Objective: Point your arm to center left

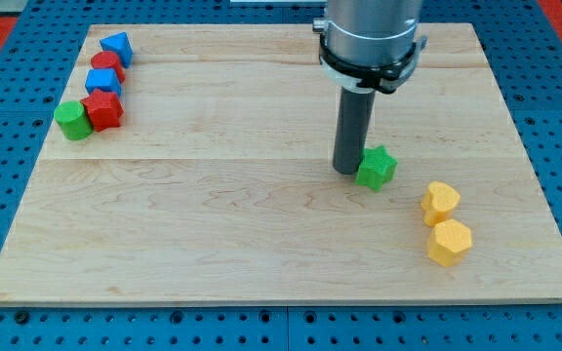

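My tip [349, 172] rests on the table [213, 214], touching the green star block [377, 167]; my end effector is a rod, holding nothing.

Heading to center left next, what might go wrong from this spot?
1. My tip sits right beside the green star block, seemingly touching, so pulling away may nudge it.
2. Overshooting toward the view's left could hit the cluster there: green cylinder, red star block, blue cube.

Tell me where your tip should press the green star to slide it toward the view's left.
I can't grip, only push. I'd likely press the green star on its right-facing side. My tip now sits against its left side, so it would first have to go around the star.
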Controlling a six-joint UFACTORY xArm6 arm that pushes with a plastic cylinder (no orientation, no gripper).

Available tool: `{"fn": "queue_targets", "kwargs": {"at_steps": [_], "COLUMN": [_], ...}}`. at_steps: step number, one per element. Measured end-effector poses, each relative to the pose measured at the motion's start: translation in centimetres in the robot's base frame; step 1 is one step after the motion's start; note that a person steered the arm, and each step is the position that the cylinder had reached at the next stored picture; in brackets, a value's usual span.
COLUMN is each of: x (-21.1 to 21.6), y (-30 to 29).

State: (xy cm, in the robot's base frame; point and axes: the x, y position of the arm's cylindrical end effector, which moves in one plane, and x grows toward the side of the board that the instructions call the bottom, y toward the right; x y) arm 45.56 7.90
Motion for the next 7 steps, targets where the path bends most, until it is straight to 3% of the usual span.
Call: {"fn": "queue_targets", "kwargs": {"at_steps": [3, 4, 7], "x": [0.0, 0.0, 1.1], "y": [6.2, 4.7, -13.3]}}
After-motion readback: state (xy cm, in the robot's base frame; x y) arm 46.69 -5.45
